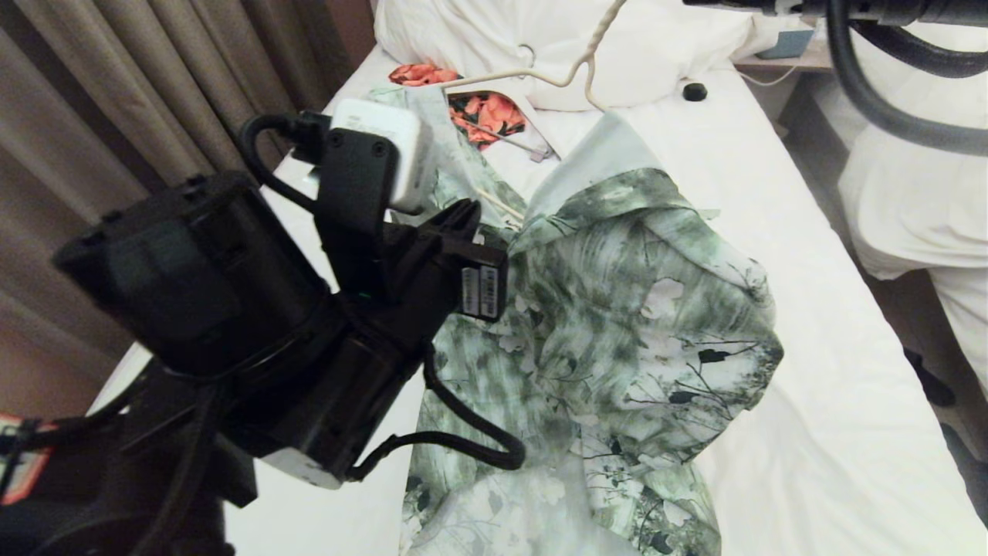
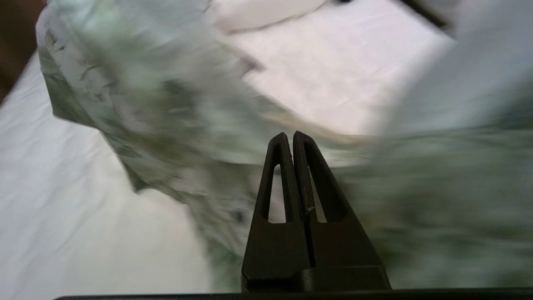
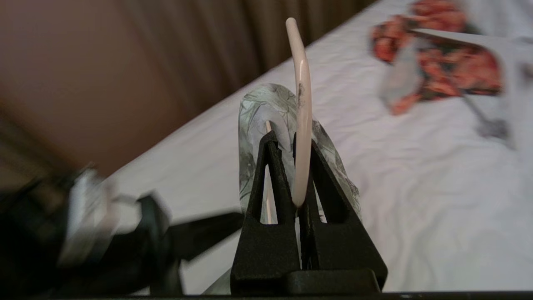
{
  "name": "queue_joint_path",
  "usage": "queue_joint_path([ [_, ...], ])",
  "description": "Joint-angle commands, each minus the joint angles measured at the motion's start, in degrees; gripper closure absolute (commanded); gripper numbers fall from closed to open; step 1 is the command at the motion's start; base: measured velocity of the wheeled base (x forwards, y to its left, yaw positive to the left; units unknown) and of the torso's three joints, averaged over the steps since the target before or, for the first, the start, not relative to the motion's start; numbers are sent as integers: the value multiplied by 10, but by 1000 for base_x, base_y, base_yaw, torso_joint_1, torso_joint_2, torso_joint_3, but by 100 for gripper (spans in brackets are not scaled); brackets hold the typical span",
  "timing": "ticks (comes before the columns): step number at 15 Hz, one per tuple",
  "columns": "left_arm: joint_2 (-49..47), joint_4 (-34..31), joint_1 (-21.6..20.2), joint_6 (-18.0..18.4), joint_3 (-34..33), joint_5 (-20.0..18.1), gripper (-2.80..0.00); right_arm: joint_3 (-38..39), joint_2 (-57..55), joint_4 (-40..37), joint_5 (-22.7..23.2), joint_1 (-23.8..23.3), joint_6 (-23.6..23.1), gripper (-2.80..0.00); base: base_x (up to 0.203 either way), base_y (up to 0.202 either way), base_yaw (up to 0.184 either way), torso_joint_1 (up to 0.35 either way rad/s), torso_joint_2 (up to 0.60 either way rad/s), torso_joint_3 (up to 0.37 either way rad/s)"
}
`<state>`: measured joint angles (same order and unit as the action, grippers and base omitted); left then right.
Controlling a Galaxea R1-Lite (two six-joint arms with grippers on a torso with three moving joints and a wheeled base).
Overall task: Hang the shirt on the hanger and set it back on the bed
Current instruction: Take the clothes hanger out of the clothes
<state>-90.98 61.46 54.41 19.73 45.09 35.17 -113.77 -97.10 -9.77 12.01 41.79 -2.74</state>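
Honestly, with the right claw (image 3: 291,141) clamped on the thin cream wire hanger (image 3: 302,104) and the left claw (image 2: 290,139) closed empty, the green-and-white floral shirt (image 1: 617,324) could slide off.

No text seems legible, even on the arm's labels (image 1: 479,291).

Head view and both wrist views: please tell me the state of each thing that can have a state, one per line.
shirt: lifted off the bed, draped, bunched
hanger: clamped at its hook, raised
right gripper: shut on the hanger
left gripper: shut, next to the shirt; grip on cloth unclear
bed: sheet rumpled
orange-and-black garment: lying near the pillow
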Motion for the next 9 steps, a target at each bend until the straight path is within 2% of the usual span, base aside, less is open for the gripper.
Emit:
queue_joint_path([
  [1,67,3,-22,-1,-51,10,0,0,23,-10,49,-12,-3,0,0,0,0,0,0,0],
  [4,140,-3,-88,-17,-148,16,0,0,42,-19,123,-21,-17,0,0,0,0,0,0,0],
  [6,202,-28,-149,-30,-187,17,0,0,56,-37,145,-14,-45,0,0,0,0,0,0,0],
  [8,275,-97,-189,-39,-198,17,0,0,72,-49,150,5,-65,0,0,0,0,0,0,0],
  [9,313,-163,-201,-49,-199,16,0,0,82,-68,150,13,-69,0,0,0,0,0,0,0],
])
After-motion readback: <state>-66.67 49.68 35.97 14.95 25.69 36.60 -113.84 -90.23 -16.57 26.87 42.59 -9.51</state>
